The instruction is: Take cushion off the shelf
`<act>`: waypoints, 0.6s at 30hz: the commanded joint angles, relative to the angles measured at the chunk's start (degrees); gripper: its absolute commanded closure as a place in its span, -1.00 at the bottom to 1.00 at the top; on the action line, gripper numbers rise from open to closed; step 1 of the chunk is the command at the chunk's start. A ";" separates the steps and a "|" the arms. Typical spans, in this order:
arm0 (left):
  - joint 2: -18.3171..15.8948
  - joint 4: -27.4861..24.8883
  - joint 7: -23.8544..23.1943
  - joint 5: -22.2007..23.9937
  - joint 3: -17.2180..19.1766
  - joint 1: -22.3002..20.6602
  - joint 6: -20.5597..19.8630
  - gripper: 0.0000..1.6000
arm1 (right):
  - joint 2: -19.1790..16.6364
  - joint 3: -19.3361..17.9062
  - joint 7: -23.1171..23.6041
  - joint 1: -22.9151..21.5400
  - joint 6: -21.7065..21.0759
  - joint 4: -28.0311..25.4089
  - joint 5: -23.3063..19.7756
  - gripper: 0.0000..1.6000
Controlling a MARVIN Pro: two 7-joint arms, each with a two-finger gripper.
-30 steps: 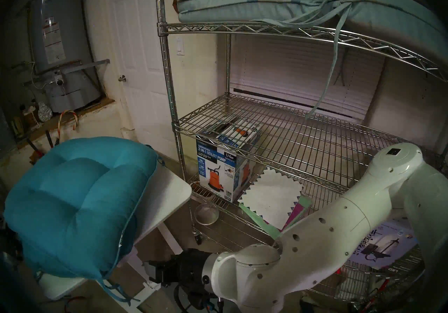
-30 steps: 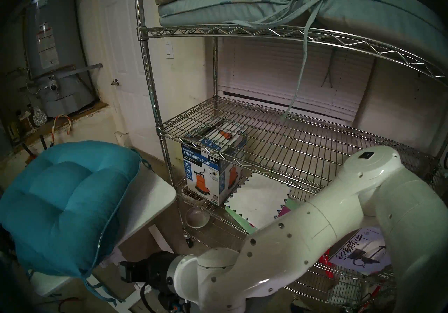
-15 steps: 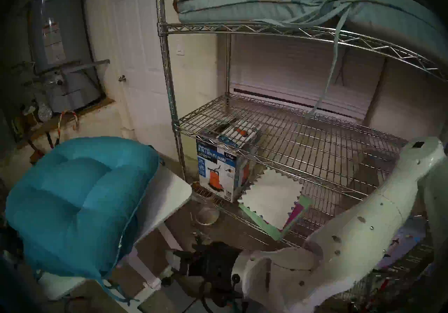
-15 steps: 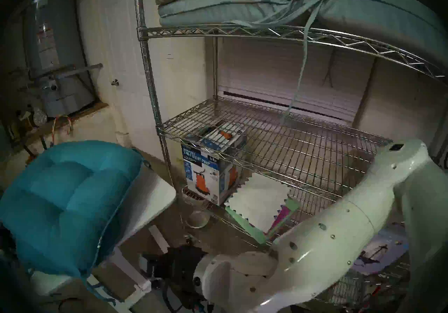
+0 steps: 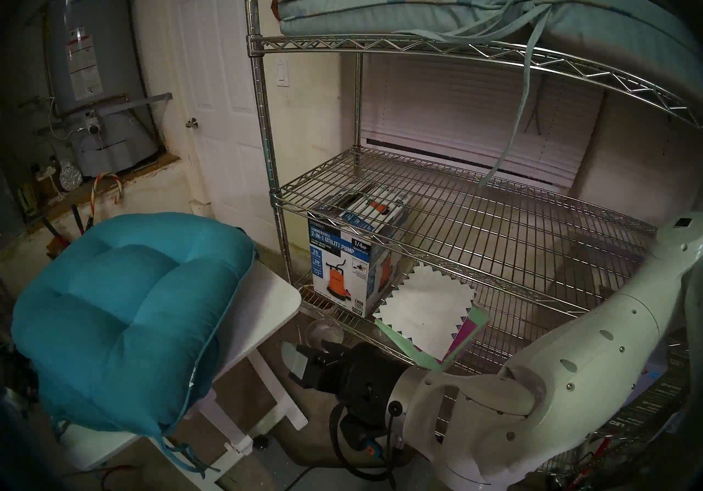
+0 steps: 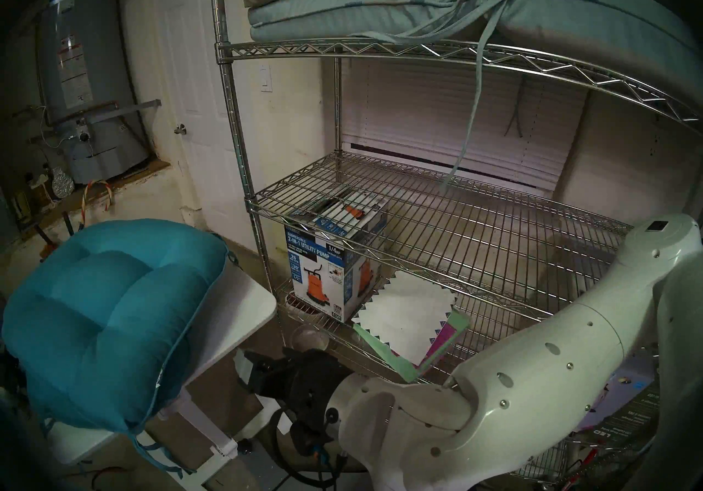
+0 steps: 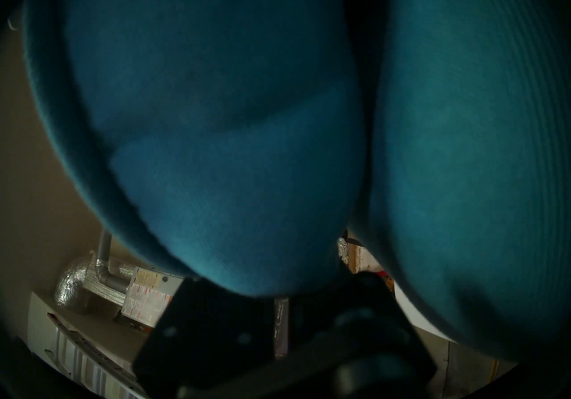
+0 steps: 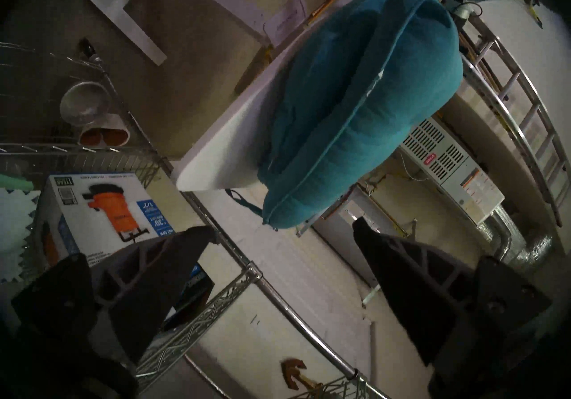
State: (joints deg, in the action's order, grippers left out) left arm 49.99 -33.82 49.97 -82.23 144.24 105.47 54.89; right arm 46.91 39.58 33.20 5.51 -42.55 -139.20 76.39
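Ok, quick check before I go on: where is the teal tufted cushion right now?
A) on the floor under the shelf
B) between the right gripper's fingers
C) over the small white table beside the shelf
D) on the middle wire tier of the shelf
C: the teal cushion lies over the small white table, off the shelf, whose middle tier is bare.

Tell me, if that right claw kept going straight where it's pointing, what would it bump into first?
Most likely the teal cushion lying on the white table; the right gripper aims at it, though the shelf post passes close.
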 commanded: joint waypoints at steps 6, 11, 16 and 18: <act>-0.59 -0.20 5.91 -0.01 -2.07 0.51 0.11 1.00 | -2.06 -0.55 -0.63 -1.34 -1.41 -0.80 2.22 -1.00; -0.74 -0.54 6.15 0.37 -2.16 0.76 0.11 1.00 | -2.31 -0.50 -0.88 -1.29 -1.33 -0.80 2.43 -1.00; -0.73 -1.71 5.92 1.18 -1.69 1.57 0.11 1.00 | -2.50 -0.50 -1.10 -1.23 -1.22 -0.80 2.55 -1.00; -0.79 -2.54 5.90 1.74 -1.20 2.26 0.11 1.00 | -2.56 -0.50 -1.17 -1.20 -1.18 -0.80 2.59 -1.00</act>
State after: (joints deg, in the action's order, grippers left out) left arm 49.23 -34.20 49.91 -81.49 143.13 106.58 54.89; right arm 44.58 39.55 32.65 4.78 -43.48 -139.44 78.61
